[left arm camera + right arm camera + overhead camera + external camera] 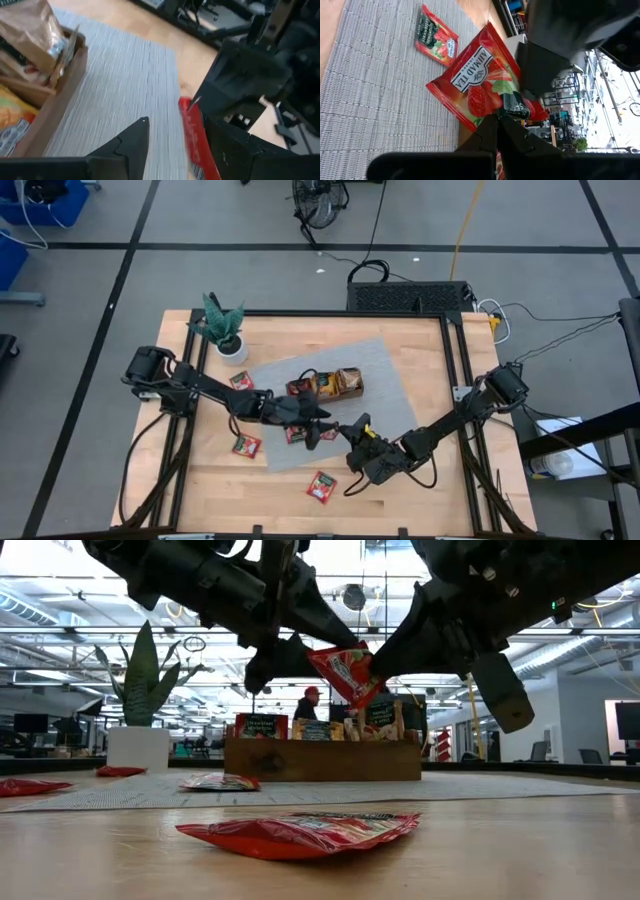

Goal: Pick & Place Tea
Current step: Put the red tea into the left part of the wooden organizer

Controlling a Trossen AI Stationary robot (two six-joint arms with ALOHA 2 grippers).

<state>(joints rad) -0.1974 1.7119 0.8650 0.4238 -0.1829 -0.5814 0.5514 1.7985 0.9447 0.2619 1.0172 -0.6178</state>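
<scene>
A red tea sachet [477,82] with strawberry print hangs in the air over the grey mat [390,395], also seen in the low view as the sachet [345,670]. My right gripper [499,119] is shut on it. My left gripper [185,137] is open and faces the right one. The sachet shows edge-on [192,132] between its fingers, close to one finger [235,150]. Other sachets lie flat on the mat and table [241,380] [246,445] [321,486]. More stand in the wooden tray [335,385]. My right gripper pinches the sachet between its two fingers at one edge, by the green-printed corner [512,107]. The fingers come roughly level from the table's right near side. The sachet is lifted clear of the mat and tilted. My left gripper: I cannot tell whether a finger touches the sachet.
A potted plant [225,330] stands at the table's far left. The tray [320,758] sits on the mat beyond the grippers. One sachet [300,832] lies on bare wood near the near edge. A person [305,705] shows far off in the room.
</scene>
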